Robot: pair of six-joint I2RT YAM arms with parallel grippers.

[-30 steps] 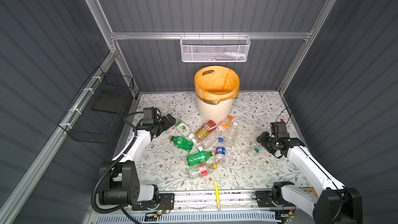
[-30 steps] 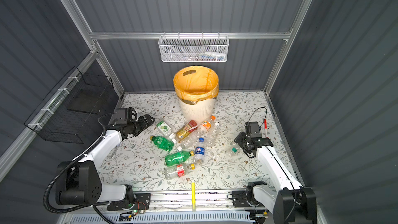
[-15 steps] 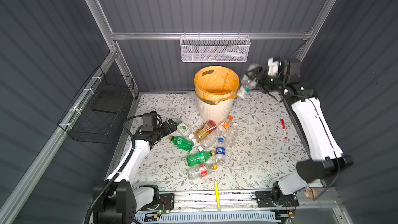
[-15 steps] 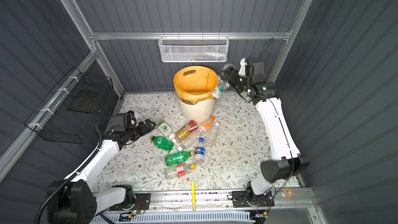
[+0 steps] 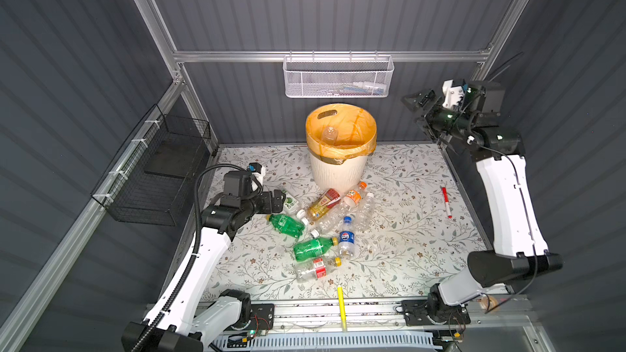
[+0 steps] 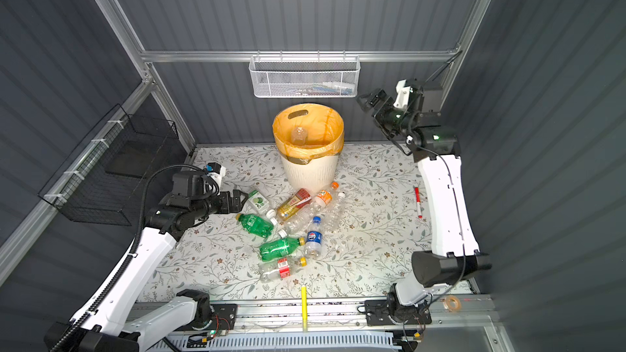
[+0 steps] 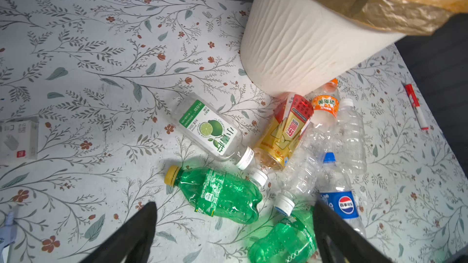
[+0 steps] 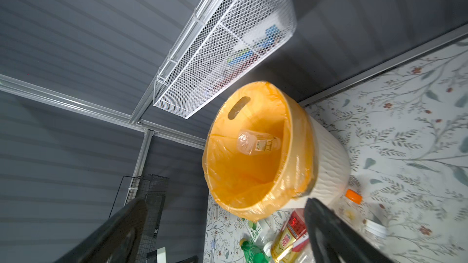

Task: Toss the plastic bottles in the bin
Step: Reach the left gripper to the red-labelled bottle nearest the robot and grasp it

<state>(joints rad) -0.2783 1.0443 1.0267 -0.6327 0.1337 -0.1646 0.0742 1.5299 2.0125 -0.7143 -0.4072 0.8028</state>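
A flower-patterned table [image 5: 406, 231] carries the cream bin [image 5: 338, 171], lined with an orange bag, at its back edge in both top views. A black wire basket [image 5: 152, 171] hangs well to the left of the bin, and a white mesh basket [image 5: 338, 79] hangs on the wall above it.

The right gripper [image 6: 367, 104] is raised to the right of the bin, higher than its rim and well apart from it. Its jaws are spread wide and hold nothing (the right wrist view shows only air between the black fingers [image 8: 121, 223]). The left gripper [image 5: 280, 199] is low over the table, in front of the bin and to its left. It too is wide open and empty, just beside the heap of bottles.

One clear bottle [image 8: 255, 142] is inside the bin, against the liner below the handle cut-out. The others lie on the table in front of the bin:
- two green bottles [image 7: 220, 193]
- an amber bottle [image 7: 286, 132] touching the bin's foot
- a lime-labelled bottle [image 7: 210, 130]
- a blue-capped bottle [image 7: 339, 198]
- an orange-capped bottle [image 7: 325, 102]

A red marker [image 5: 446, 202] lies to the right of the bin. A yellow marker [image 5: 341, 303] lies far in front of it.
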